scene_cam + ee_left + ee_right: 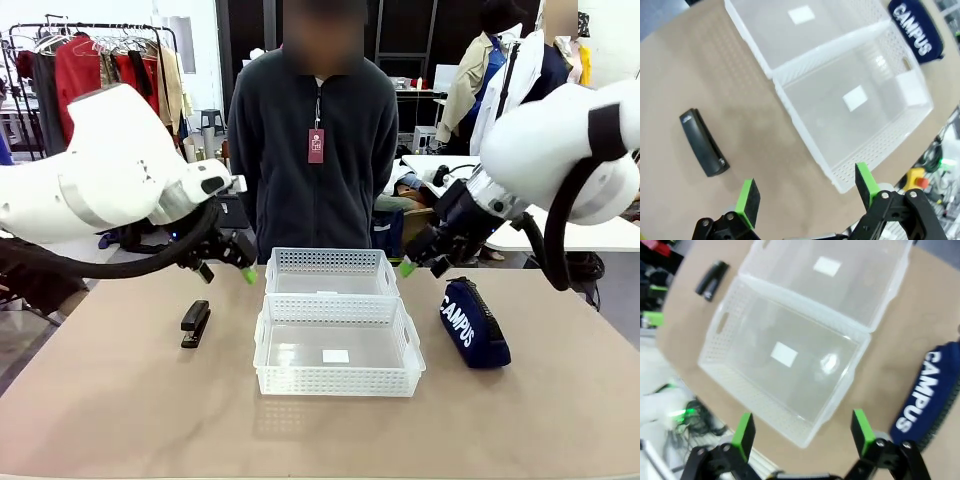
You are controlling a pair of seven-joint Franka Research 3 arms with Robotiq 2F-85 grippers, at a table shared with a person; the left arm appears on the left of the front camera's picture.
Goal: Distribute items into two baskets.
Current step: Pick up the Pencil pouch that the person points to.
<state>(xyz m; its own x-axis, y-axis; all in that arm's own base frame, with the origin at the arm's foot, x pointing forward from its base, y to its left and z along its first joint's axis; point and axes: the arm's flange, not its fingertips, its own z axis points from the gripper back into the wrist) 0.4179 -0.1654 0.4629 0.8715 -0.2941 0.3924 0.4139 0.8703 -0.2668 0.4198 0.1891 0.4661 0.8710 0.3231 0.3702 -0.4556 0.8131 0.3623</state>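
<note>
Currently nothing being gripped over the desk [110, 410]

Left hand [228, 268] is hanging wide open, left of centre; stapler [195, 323] is lying lower left. Right hand [422, 263] is hanging wide open, right of centre; pouch [472, 322] is lying lower right. Far basket [330, 258] and near basket [335, 382] are sitting touching at centre.

One readable word from my station — "CAMPUS".
It stands in white capitals on the navy pouch [473, 325]; the white label [336, 356] in the near basket [340, 382] shows nothing I can read.
</note>
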